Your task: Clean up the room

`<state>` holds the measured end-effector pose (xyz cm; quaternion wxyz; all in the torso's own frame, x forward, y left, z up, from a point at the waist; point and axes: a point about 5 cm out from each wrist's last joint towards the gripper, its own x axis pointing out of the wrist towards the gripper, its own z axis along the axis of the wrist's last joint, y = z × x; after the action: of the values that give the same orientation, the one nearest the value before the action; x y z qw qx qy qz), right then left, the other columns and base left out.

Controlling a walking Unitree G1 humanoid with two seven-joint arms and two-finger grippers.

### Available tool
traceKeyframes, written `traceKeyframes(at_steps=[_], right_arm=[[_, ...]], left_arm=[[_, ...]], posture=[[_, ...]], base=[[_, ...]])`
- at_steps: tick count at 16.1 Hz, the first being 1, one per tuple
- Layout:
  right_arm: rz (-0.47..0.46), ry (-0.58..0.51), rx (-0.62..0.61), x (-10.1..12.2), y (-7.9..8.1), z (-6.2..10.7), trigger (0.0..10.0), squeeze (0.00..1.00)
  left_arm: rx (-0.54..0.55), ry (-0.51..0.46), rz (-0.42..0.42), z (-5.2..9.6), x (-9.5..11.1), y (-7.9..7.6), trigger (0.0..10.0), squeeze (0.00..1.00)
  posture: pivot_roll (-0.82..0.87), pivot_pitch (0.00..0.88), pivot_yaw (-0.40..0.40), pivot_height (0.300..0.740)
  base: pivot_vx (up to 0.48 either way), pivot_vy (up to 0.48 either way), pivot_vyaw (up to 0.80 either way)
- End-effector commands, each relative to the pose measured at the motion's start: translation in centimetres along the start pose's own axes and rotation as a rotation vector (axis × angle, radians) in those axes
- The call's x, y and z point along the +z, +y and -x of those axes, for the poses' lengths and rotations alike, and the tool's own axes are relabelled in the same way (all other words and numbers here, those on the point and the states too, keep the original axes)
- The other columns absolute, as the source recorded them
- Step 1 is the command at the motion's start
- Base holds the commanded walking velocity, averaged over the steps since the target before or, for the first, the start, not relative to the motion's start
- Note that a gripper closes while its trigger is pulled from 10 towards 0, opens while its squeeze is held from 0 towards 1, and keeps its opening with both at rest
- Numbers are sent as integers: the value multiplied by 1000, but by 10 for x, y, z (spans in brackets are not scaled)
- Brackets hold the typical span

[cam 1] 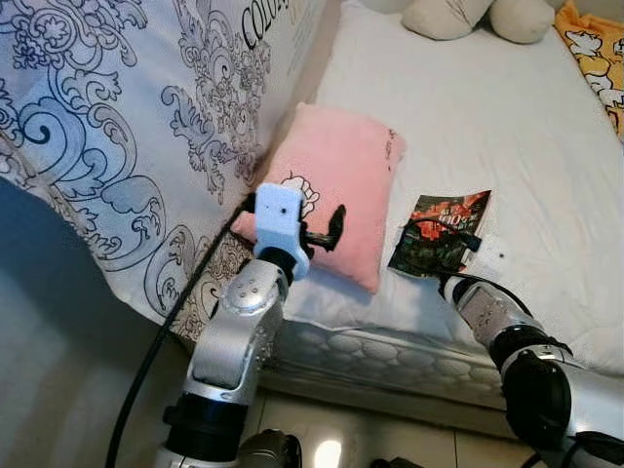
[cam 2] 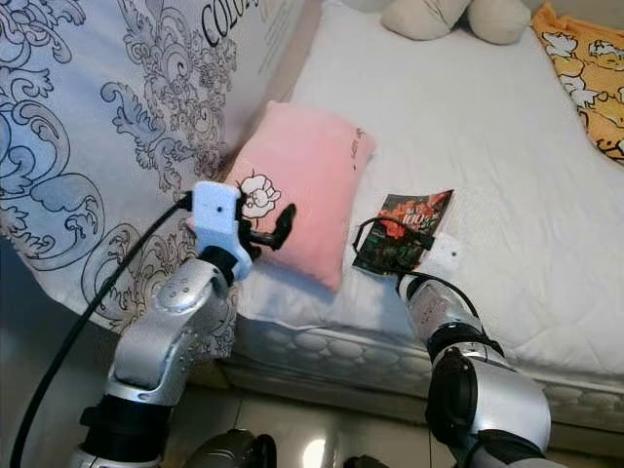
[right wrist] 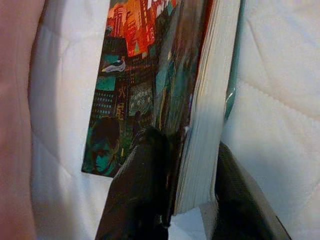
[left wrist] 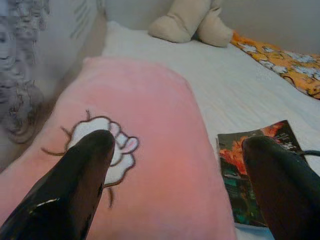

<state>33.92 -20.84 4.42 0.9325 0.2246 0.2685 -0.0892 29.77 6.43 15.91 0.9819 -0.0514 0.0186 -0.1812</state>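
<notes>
right wrist view puts it plainly: right gripper [right wrist: 187, 200] pinching the near edge of the book [right wrist: 155, 75], one finger on the cover, the other past the page block, so clamped on the book's corner. book tilted up on the white mattress [cam 1: 507, 127], gripped side raised, long axis running away from the pincer toward the far end of the bed, slightly slanted. looks like the grab is made and lifting comes next, just a guess though.

left gripper [cam 1: 330, 232] hovering over the near end of the pink pillow [cam 1: 336, 185], fingers [left wrist: 75, 180] spread wide, nothing between them. pillow just beside the book on the robot's left, apart from it, its far side tucked against the patterned duvet [cam 1: 107, 107].

no containers anywhere to drop things in. further back: a beige plush toy [cam 1: 468, 15] at the far end, orange cartoon-print cloth [cam 1: 597, 58] off at the far right.
</notes>
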Motion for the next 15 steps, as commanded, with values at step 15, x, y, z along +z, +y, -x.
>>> traceKeyframes(at_steps=[15], right_arm=[[861, -80, -104, 41, -2, 2, 10000, 1000]], left_arm=[[-46, 20, 79, 2, -2, -22, 10000, 0]], posture=[[297, 83, -17, 740]], base=[[0, 0, 0]])
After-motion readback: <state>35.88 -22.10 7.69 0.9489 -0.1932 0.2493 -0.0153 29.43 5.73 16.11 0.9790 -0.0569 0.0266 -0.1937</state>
